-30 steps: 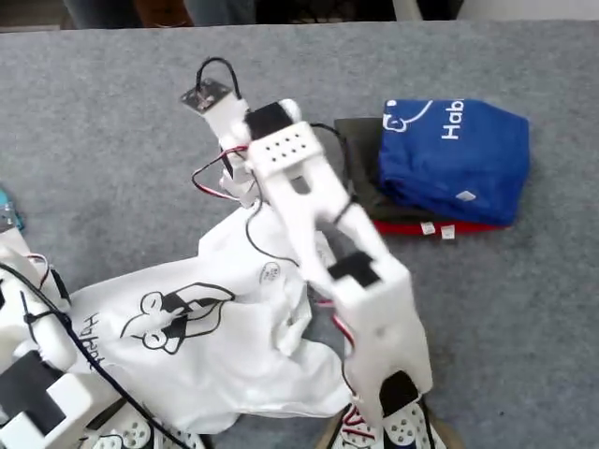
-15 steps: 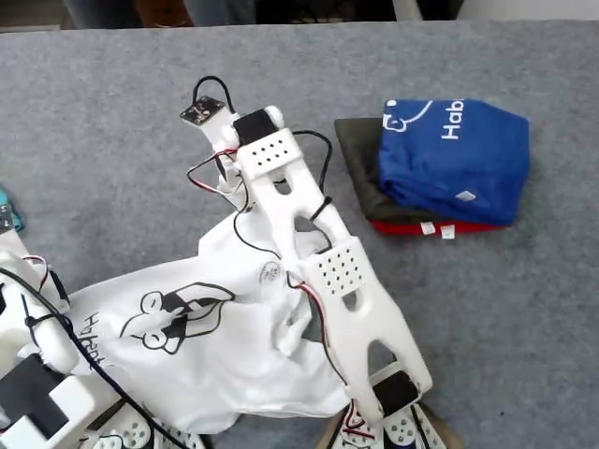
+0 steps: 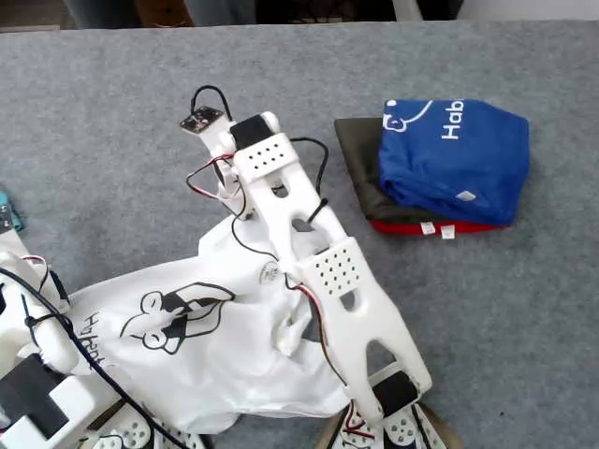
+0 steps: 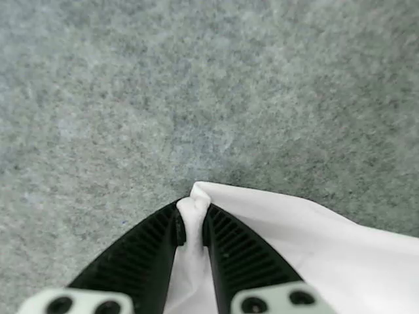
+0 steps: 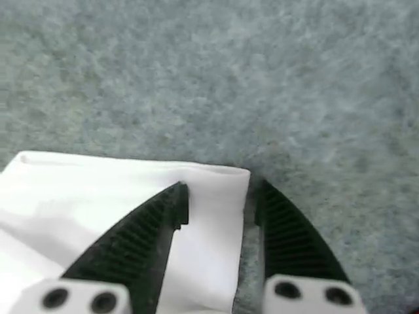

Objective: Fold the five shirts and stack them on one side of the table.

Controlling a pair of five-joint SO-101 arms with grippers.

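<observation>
Desk (image 3: 103, 112): grey and felt-like, carrying every shirt.
White shirt (image 3: 187, 346): unfolded and rumpled at the near left, printed side up.
Left tool (image 4: 192, 221): narrow, its ribbed fingers (image 4: 154, 245) pinching a small fold of the white shirt's edge.
Right tool (image 5: 221, 196): wide, at the shirt's far corner, with one finger over the cloth and the other over bare desk just beside the edge.
Right arm (image 3: 318, 271): stretched from the near edge across the white shirt toward the far left.
Folded pile (image 3: 440, 201): far right, well apart from the white shirt, with the blue shirt (image 3: 454, 154) on top, the dark shirt (image 3: 358, 159) beneath it and the red shirt (image 3: 412, 227) lowest.
</observation>
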